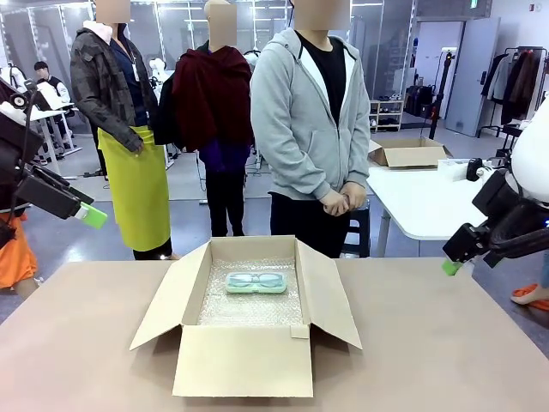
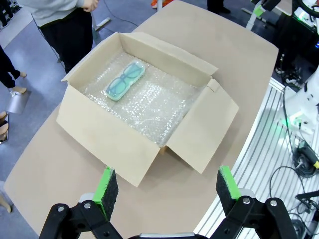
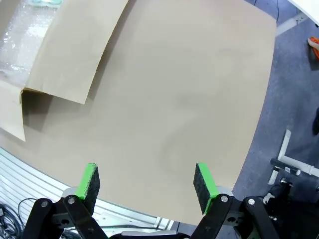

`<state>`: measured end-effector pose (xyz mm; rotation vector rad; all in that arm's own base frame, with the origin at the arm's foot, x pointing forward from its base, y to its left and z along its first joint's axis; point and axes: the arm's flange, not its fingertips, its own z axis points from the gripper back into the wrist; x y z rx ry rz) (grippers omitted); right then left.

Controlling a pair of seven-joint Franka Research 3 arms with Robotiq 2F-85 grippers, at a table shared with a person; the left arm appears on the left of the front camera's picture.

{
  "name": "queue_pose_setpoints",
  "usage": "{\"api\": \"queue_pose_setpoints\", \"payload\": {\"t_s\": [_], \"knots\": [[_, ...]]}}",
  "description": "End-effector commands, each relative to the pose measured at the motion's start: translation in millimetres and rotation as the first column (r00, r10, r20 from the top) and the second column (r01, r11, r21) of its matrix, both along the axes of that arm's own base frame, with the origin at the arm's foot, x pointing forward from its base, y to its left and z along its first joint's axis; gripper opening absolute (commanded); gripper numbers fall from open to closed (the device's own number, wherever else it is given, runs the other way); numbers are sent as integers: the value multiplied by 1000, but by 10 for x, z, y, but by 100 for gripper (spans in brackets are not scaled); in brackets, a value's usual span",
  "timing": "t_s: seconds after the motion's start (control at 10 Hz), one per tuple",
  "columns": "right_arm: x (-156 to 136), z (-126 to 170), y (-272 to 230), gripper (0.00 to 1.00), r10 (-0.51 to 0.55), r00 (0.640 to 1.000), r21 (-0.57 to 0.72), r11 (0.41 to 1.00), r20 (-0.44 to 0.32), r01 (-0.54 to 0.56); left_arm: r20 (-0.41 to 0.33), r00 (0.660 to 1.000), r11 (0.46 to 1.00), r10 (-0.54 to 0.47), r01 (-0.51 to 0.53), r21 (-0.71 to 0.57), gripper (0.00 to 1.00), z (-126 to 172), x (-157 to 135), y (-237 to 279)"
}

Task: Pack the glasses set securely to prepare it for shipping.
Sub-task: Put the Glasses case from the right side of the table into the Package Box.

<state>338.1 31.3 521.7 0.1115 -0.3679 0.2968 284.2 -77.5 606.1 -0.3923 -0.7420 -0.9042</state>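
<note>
Cardboard box (image 1: 244,348): open, four flaps spread, mid-tabletop (image 1: 446,352); floor lined with bubble wrap (image 1: 249,307).

Mint green glasses case (image 1: 256,282): lies flat on the bubble wrap inside the box, toward the box's far wall; glasses visible through it.

Left gripper (image 1: 93,215): raised well off to the box's left, fingers apart, holding nothing; case well apart from it.

Right gripper (image 1: 452,267): off to the box's right, fingers apart, holding nothing; case well apart from it.

Person (image 1: 313,129): stands behind the box, hands clasped.
</note>
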Motion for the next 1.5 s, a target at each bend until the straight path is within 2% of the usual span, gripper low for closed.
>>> {"api": "queue_pose_setpoints", "payload": {"t_s": [0.0,1.4], "knots": [[-5,-3,-13,95,3,1000,-3,1000,-7,-3,3,1000,1000,-5,5,-4,100,4,-6,7],[-5,-3,-13,95,3,1000,-3,1000,-7,-3,3,1000,1000,-5,5,-4,100,4,-6,7]]}}
